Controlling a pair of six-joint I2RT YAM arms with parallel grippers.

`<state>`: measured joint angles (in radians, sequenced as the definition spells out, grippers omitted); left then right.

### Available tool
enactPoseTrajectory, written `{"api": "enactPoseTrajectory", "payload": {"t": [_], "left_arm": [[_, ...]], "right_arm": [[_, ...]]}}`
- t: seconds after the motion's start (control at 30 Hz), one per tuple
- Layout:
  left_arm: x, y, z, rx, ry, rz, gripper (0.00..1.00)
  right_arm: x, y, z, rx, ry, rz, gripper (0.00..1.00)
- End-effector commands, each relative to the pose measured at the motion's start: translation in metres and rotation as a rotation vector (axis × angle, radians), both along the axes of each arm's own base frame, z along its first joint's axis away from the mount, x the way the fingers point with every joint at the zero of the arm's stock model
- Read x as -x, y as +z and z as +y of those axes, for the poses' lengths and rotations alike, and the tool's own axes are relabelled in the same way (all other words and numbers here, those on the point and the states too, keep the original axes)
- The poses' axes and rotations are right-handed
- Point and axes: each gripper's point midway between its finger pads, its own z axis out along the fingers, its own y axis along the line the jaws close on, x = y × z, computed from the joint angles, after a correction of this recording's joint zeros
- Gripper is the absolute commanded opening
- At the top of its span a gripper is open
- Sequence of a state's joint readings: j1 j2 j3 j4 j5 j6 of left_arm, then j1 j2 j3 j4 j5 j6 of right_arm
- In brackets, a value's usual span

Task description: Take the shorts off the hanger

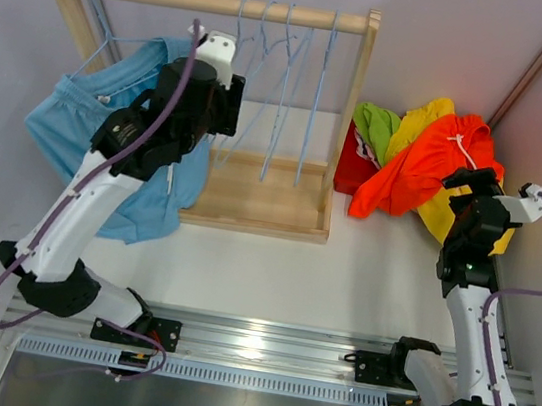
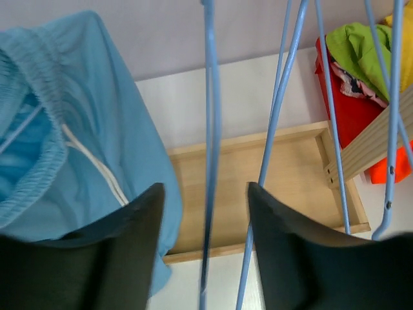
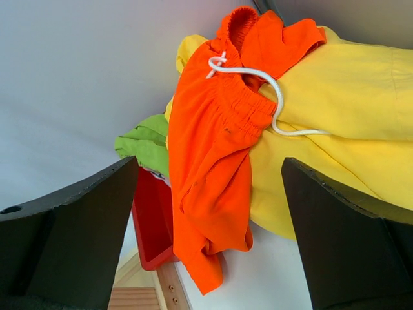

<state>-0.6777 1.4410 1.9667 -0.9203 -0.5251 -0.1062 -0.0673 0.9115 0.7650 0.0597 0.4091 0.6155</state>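
The light blue shorts [image 1: 70,124] [image 2: 77,129] hang off a blue hanger at the left end of the wooden rack [image 1: 218,2], their white drawstring showing. My left gripper [image 1: 219,70] [image 2: 205,194] is beside them to their right, open, with a bare blue hanger wire [image 2: 210,161] running untouched between its fingers. On the right, the orange-red shorts [image 1: 423,164] [image 3: 213,148] lie over the yellow shorts [image 1: 430,114] [image 3: 342,129] and the lime green ones [image 1: 378,127] [image 3: 145,142]. My right gripper [image 1: 466,180] [image 3: 210,168] hovers open over that pile, holding nothing.
Several empty blue hangers [image 1: 286,94] hang along the rail over the rack's wooden base tray [image 1: 262,197]. A red bin [image 1: 349,169] [image 3: 151,226] stands against the rack's right post under the pile; a patterned pink cloth [image 2: 352,77] peeks out of it.
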Motion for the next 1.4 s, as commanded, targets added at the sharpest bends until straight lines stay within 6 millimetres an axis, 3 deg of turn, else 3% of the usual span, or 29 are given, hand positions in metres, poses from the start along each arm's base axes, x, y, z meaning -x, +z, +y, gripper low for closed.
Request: {"api": "enactPoseTrajectory", "payload": {"t": [0.0,0.13,0.17,0.3,0.33,0.4,0.43,0.6,0.83,1.03,1.23,1.37], "left_arm": [[0.03,0.038,0.023,0.077,0.003,-0.085,0.66],[0.051,0.062,0.056,0.09,0.074,-0.146,0.81],[0.061,0.073,0.069,0.1,0.095,-0.182,0.83],[0.064,0.085,0.111,0.099,0.23,-0.227,0.91],[0.06,0.085,0.13,0.098,0.295,-0.228,0.91],[0.052,0.083,0.143,0.102,0.335,-0.209,0.92],[0.047,0.082,0.161,0.093,0.401,-0.207,0.92],[0.028,0.085,0.198,0.111,0.514,-0.206,0.92],[-0.013,0.063,0.253,0.14,0.643,-0.13,0.88],[-0.035,0.058,0.258,0.141,0.621,-0.131,0.86],[-0.056,0.035,0.258,0.148,0.601,-0.066,0.8],[-0.059,0.04,0.258,0.158,0.596,-0.077,0.78]], "right_arm": [[0.009,0.009,0.001,-0.006,0.002,-0.02,1.0],[0.02,0.019,0.005,-0.006,0.016,-0.048,0.99],[0.023,0.013,0.006,-0.008,0.019,-0.024,0.99],[0.033,0.016,0.011,-0.006,0.036,-0.02,0.99],[0.035,0.017,0.011,-0.003,0.039,-0.024,0.99],[0.041,0.02,0.013,0.004,0.05,-0.028,1.0],[0.043,0.019,0.016,0.004,0.064,-0.027,0.99],[0.057,0.021,0.028,0.024,0.131,-0.057,0.99],[0.07,0.016,0.041,0.021,0.197,-0.04,0.99],[0.076,0.009,0.058,0.009,0.283,-0.041,0.99],[0.081,0.013,0.06,0.027,0.291,-0.045,0.98],[0.084,0.02,0.062,0.03,0.302,-0.057,0.98]]}}
